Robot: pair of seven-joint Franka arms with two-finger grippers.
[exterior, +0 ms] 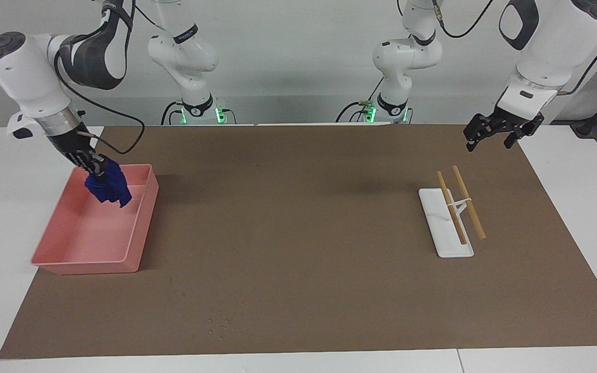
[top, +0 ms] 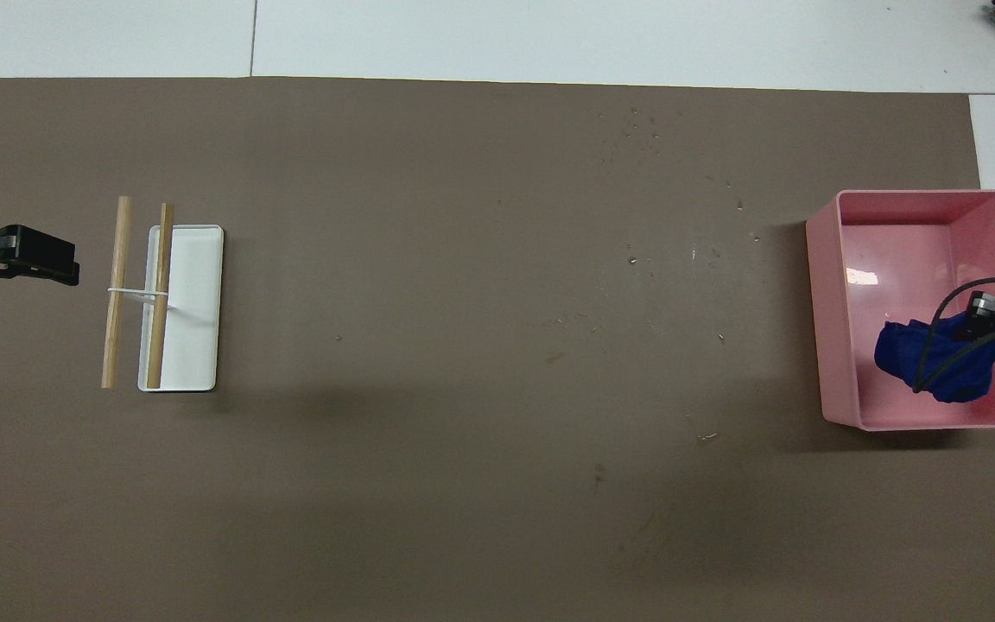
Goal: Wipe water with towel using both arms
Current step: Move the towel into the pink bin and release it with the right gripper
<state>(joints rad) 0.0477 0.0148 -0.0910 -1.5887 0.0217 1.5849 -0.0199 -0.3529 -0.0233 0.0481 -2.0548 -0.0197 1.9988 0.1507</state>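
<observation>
Over the pink tray (exterior: 140,228), the right hand (exterior: 94,167) grips the towel (exterior: 109,187) hanging just below it.

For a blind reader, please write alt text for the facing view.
The right gripper, shut on the blue towel, holds it over the pink tray. The left gripper waits open above the brown mat, near the chopsticks.
</observation>
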